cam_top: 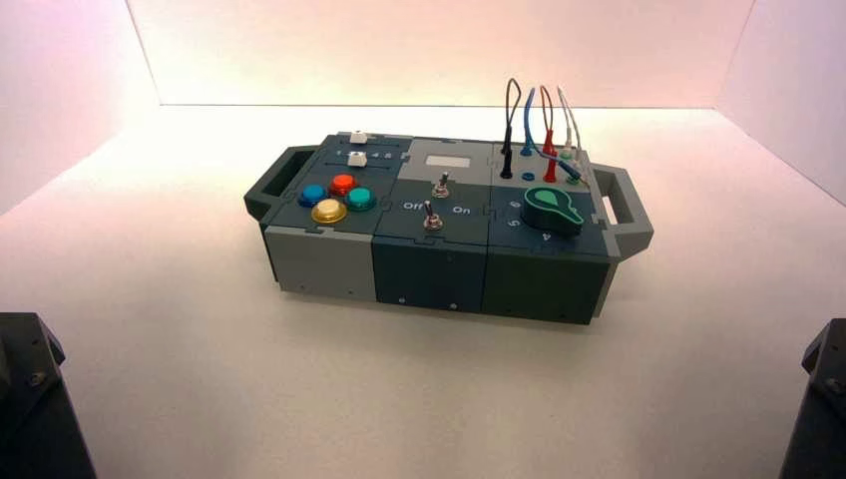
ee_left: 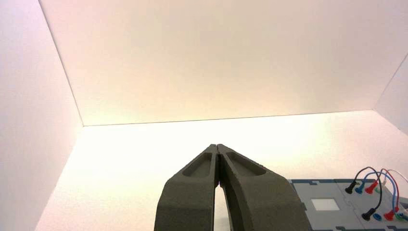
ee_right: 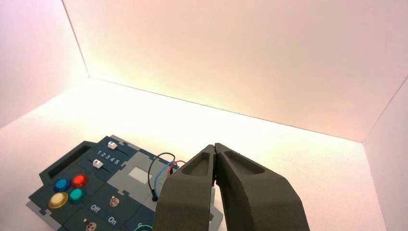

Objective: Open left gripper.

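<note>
My left gripper (ee_left: 217, 146) is shut and empty, its fingertips pressed together, held above the white table well clear of the box. In the high view the left arm's dark base (cam_top: 35, 399) shows at the bottom left corner. My right gripper (ee_right: 214, 146) is also shut and empty, parked with its base (cam_top: 820, 399) at the bottom right corner. The box (cam_top: 439, 269) stands in the middle of the table, away from both arms.
The box bears four coloured buttons (cam_top: 337, 197) at its left, two white sliders (cam_top: 356, 148), two toggle switches (cam_top: 435, 202) marked Off and On, a green knob (cam_top: 551, 207) and several looped wires (cam_top: 539, 125) at its right. White walls enclose the table.
</note>
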Tool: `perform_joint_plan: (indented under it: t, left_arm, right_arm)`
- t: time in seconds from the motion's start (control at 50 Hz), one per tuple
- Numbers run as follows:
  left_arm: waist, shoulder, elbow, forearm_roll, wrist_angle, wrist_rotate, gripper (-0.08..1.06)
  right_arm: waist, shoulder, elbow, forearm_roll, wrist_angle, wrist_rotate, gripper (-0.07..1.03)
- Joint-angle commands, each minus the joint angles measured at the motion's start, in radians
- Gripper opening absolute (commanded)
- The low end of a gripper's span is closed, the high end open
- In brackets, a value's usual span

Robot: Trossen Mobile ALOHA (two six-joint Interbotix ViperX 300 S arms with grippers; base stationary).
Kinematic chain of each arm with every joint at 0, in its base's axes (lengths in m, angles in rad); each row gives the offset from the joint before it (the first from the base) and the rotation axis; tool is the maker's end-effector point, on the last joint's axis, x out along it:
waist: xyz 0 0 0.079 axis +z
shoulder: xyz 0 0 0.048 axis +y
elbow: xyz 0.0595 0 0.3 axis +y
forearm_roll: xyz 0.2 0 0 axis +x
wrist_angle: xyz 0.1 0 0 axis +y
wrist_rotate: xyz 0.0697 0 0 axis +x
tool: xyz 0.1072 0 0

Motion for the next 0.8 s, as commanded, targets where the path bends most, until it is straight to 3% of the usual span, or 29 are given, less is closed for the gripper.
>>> perform_joint_plan:
  t: [0.02, 0.58, 0.64, 0.7, 0.72, 0.74, 0.78, 0.8]
  left_arm:
    - [0.005, 0.014, -0.02, 0.003, -0.012, 0.005, -0.03]
    - [0.005, 0.049, -0.037, 0.003, -0.025, 0.02, -0.02]
    - [0.005, 0.051, -0.037, 0.003, -0.037, 0.021, 0.12]
    - [0.005, 0.051, -0.034, 0.005, -0.054, 0.023, 0.46]
    - [0.005, 0.051, -0.032, 0.005, -0.055, 0.023, 0.53]
    - [0.005, 0.051, -0.031, 0.005, -0.055, 0.023, 0.73]
    - [0.005, 0.052, -0.031, 0.005, -0.057, 0.023, 0.93]
    - [0.005, 0.052, -0.031, 0.005, -0.057, 0.023, 0.93]
  right_arm:
    - [-0.006, 0.017, -0.015, 0.002, -0.012, 0.005, -0.03]
    - [-0.006, 0.034, -0.015, 0.002, -0.017, 0.005, -0.03]
    - [-0.006, 0.04, -0.015, 0.002, -0.015, 0.005, -0.03]
    - [-0.006, 0.043, -0.015, 0.002, -0.015, 0.005, -0.03]
    - [-0.006, 0.044, -0.015, 0.002, -0.015, 0.005, -0.03]
    - [-0.006, 0.048, -0.015, 0.002, -0.015, 0.005, -0.03]
    - [-0.006, 0.049, -0.015, 0.002, -0.017, 0.005, -0.03]
    - [-0.006, 0.049, -0.015, 0.002, -0.017, 0.005, -0.03]
